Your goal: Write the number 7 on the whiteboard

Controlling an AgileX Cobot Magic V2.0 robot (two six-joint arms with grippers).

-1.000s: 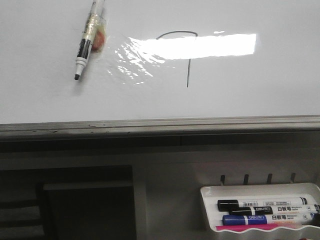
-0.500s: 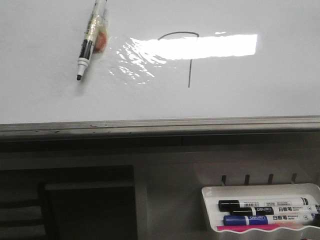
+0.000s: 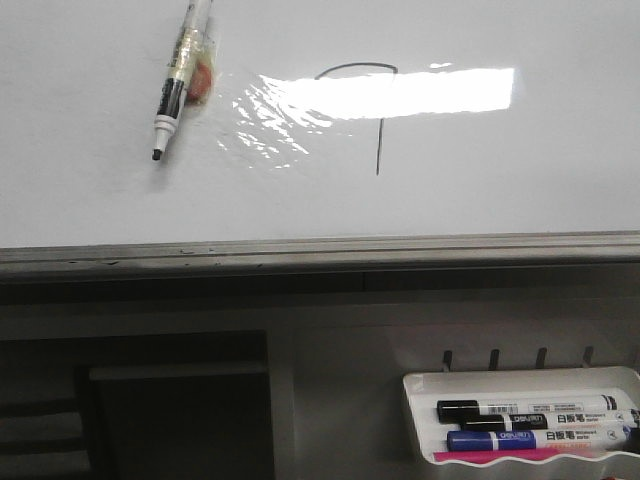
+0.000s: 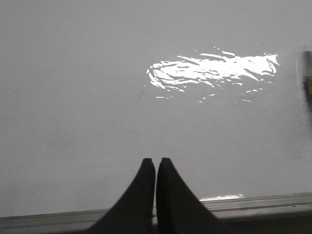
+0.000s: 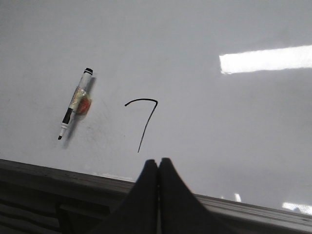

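Glossy whiteboard (image 3: 90, 190) filled most of the front view, with a bright glare strip across its upper middle and a grey metal edge strip (image 3: 320, 250) running along the bottom. On my feed the number 7 (image 3: 372, 105) was sitting there in thin dark line, arched top stroke joined to a straight stem, partly washed out by the glare. From the right wrist camera it read way cleaner (image 5: 143, 121).

An uncapped black marker (image 3: 178, 78) lay against the board well off to the left of the 7, tip pointing down, with tape around its barrel and something reddish stuck beside it. Neither gripper touched it.

Left gripper (image 4: 156, 163) had its black fingers pressed together with nothing between them, hanging over the board near the edge strip. Right gripper (image 5: 158, 163) was the same deal, pinched closed and empty, just below the 7's stem.

Down at the lower right, a small white tray (image 3: 415, 415) held a few markers (image 3: 535, 425), black and blue.
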